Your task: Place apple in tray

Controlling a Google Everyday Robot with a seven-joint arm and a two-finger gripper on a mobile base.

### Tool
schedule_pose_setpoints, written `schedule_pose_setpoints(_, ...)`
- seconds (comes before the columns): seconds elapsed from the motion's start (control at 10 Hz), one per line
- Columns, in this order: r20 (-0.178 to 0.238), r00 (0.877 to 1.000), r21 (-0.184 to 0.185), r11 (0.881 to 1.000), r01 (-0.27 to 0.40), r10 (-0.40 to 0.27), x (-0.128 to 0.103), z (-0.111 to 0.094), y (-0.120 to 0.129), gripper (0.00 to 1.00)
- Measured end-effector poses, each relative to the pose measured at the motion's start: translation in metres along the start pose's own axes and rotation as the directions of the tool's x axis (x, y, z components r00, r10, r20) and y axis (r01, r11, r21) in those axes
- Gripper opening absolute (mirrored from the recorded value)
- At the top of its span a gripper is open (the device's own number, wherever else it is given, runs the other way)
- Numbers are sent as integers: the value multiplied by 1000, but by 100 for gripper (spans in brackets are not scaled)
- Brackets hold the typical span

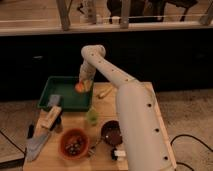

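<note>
The apple [79, 87], small and orange-red, sits at the tip of my gripper [83, 86] over the right part of the dark green tray [62, 100]. The gripper reaches down from the white arm [107, 70] and looks shut on the apple. I cannot tell whether the apple touches the tray floor. A grey-blue object [54, 100] lies inside the tray at its left.
A yellow banana-like piece [105, 91] lies right of the tray. A small green cup [92, 116] stands in front of the tray. An orange bowl [75, 143], a dark brown bowl [111, 131], a wooden block [50, 118] and a grey tool [36, 146] lie nearer the table's front.
</note>
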Motion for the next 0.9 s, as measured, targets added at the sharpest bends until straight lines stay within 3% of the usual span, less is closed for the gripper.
schedule_pose_setpoints(0.9, -3, 1000, 0, 1000, -16, 16, 4, 0, -1, 1)
